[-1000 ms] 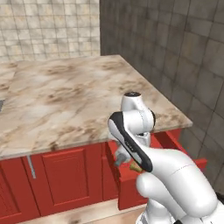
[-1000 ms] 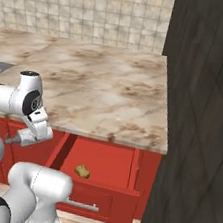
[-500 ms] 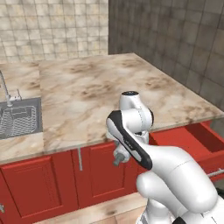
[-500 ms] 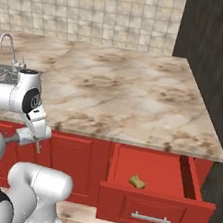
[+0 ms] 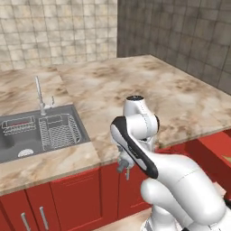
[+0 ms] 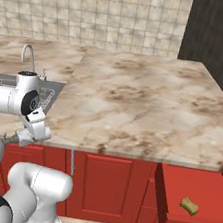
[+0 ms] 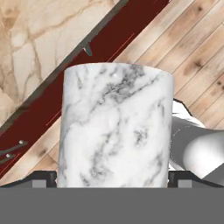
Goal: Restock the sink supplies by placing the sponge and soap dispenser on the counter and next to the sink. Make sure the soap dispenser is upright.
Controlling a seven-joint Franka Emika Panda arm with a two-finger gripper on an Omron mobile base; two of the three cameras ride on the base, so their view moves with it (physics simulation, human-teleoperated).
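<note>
Kitchen, sink side: the robot's gripper (image 5: pixel 122 166) hangs just below the front edge of the counter (image 5: pixel 135 85), before the red cabinet fronts (image 6: pixel 112 189) and a little to the right of the sink (image 5: pixel 13 149). Seen from the hand, the soap dispenser (image 7: pixel 116 127), a pale, grey-veined cylinder, spans the whole gap between the two dark fingertips (image 7: pixel 43 177), which stand wide apart and clamp it on either side; its pump top cannot be made out, and its tilt cannot be told. Beyond it lie the wood plank floor (image 7: pixel 192 48) and a strip of red cabinet under the marble slab. The sponge (image 6: pixel 189 206), a small tan lump, lies in the open red drawer (image 6: pixel 183 185) at the far right, well apart from the sink. In the basin rest a wire rack (image 5: pixel 61 131) and, at its back rim, the thin chrome faucet (image 5: pixel 39 92).
</note>
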